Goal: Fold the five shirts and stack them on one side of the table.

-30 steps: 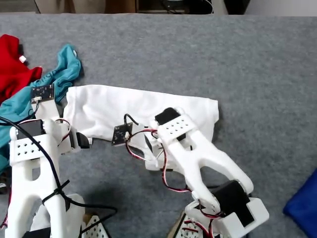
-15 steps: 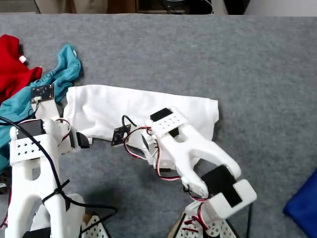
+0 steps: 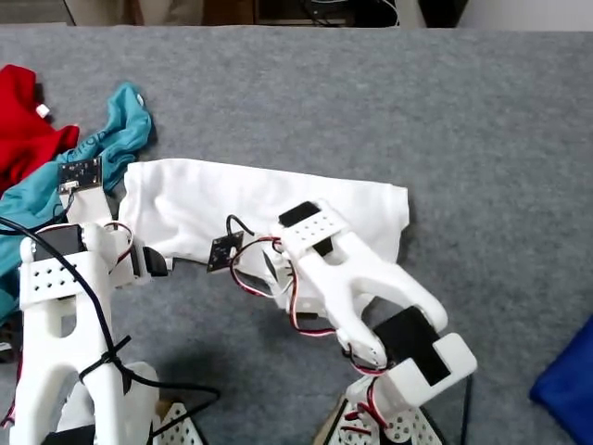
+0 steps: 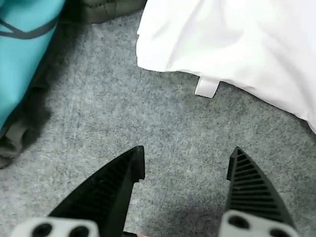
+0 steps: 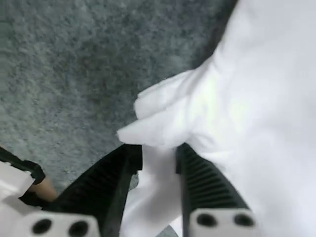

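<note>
We log the white shirt (image 3: 232,199) lying part-folded on the bench (image 3: 445,111); we judge it light, limp, best gripped at an edge. The right claw (image 5: 158,148) is closing on an edge fold; the left claw (image 4: 187,153) stands apart over bare bench. Since a second ago, the right arm lowered slightly; shirt unmoved.

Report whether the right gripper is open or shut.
Part open and closing on the white shirt: the right gripper has a fold of the shirt's edge between its jaws.
</note>
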Motion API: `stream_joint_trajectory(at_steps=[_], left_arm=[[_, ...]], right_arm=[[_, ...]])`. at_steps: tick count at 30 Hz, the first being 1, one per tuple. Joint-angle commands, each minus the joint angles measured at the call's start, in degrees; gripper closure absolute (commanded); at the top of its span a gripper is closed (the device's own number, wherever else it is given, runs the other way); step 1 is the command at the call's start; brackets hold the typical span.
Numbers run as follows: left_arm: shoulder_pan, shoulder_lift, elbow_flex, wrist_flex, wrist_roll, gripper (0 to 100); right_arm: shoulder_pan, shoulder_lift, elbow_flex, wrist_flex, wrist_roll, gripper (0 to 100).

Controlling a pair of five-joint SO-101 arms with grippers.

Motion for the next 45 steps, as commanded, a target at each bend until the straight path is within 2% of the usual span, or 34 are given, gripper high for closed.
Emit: stream_joint_trajectory(at_steps=[1, 10, 18, 20, 24, 27, 30, 38, 43, 45], left_arm=[[-0.7, -1.5, -0.1, -0.8, -0.4, 72], [-0.8, -1.5, 0.1, -0.7, -2.5, 72], [-0.8, -1.7, 0.2, -0.6, -2.5, 72], [-0.8, -1.7, 0.2, -0.6, -2.5, 72], [-0.8, -1.7, 0.2, -0.6, -2.5, 72], [-0.8, -1.7, 0.2, -0.6, -2.5, 72], [-0.8, -1.7, 0.2, -0.5, -2.5, 72], [-0.9, -1.7, 0.1, -0.4, -2.5, 72], [-0.9, -1.7, 0.1, -0.4, -2.5, 72], [-0.9, -1.7, 0.1, -0.4, -2.5, 72]], right_arm=[[-1.1, 5.6, 0.2, 0.1, -1.3, 97.0], [0.0, 4.4, -1.5, 1.5, -6.4, 99.3], [0.4, -8.4, -6.3, 11.3, -6.4, 98.9], [0.0, -10.4, -6.3, 12.9, -5.7, 96.3], [0.3, -12.1, -6.3, 14.2, -4.4, 82.2], [0.1, -12.2, -6.3, 13.7, -4.4, 72.2], [0.1, -12.1, -4.9, 12.0, -3.1, 66.5], [-0.8, -5.5, 9.2, -2.7, -2.8, 65.9], [-2.8, -0.4, 8.0, -2.8, -3.3, 66.0], [-2.7, 0.1, 7.9, -2.9, -3.3, 69.3]])
